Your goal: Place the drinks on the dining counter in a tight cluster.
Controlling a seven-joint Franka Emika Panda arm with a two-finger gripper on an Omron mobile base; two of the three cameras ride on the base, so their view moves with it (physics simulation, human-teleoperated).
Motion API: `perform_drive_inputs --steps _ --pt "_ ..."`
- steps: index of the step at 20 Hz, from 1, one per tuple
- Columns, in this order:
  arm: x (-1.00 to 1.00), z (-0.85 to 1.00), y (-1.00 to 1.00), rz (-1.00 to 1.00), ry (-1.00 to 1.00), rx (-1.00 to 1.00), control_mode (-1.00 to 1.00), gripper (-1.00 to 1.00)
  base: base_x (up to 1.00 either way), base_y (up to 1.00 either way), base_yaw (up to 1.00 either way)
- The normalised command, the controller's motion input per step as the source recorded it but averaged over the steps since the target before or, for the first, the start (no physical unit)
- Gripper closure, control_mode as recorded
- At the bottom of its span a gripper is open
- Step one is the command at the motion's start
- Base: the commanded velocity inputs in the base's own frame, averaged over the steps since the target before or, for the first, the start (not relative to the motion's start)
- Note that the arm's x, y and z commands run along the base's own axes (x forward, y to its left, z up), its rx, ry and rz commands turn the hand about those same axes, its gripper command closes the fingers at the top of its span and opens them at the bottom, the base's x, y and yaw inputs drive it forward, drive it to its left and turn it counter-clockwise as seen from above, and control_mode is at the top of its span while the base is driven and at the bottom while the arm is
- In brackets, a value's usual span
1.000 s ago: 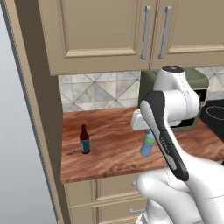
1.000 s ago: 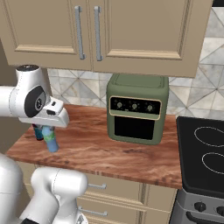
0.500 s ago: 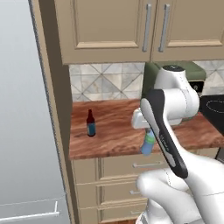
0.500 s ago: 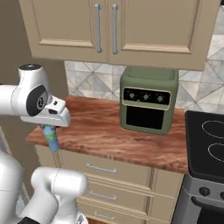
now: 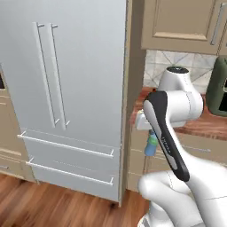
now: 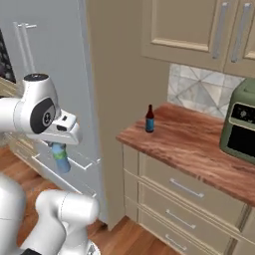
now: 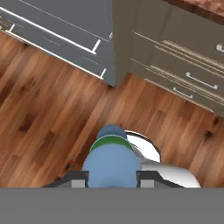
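My gripper (image 6: 59, 147) is shut on the small light-blue bottle (image 6: 61, 157) with a green band, holding it off the counter's edge above the wooden floor. In the left base view the light-blue bottle (image 5: 151, 144) hangs below the hand, in front of the drawers. From the hand view the bottle (image 7: 111, 162) sits between the fingertips (image 7: 78, 179) of the gripper (image 7: 111, 178). The slim dark-brown bottle (image 6: 149, 119) stands near the left end of the short wood counter (image 6: 199, 149) under the wall cabinets. The purple-capped bottle and the dining counter are out of view.
A tall grey fridge (image 5: 66, 88) stands left of a beige side panel (image 6: 117, 74). A green toaster oven (image 6: 241, 127) sits at the counter's right. Beige drawers (image 6: 184, 191) lie below the counter. Brown plank floor (image 7: 43, 109) spreads beneath the hand.
The whole picture has shifted: the base has moved, so the counter slid right and the fridge came into view. The light-blue bottle stays held in the gripper.
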Motion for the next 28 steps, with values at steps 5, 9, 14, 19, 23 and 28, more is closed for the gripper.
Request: perform_drive_inputs --steps 5,9,14,19,23,28 --pt "0.0 0.0 0.0 0.0 0.0 0.0 1.0 1.0 -0.24 0.36 0.77" --pt "0.0 0.0 0.0 0.0 0.0 0.0 1.0 1.0 0.13 0.15 0.84" --pt "0.0 0.0 0.0 0.0 0.0 0.0 1.0 1.0 0.56 0.12 0.82" --pt "0.0 0.0 0.0 0.0 0.0 0.0 1.0 1.0 0.74 0.05 0.85" --pt "0.0 0.0 0.0 0.0 0.0 0.0 1.0 1.0 0.63 0.06 0.87" --pt "0.0 0.0 0.0 0.0 0.0 0.0 1.0 1.0 0.69 0.06 0.88"
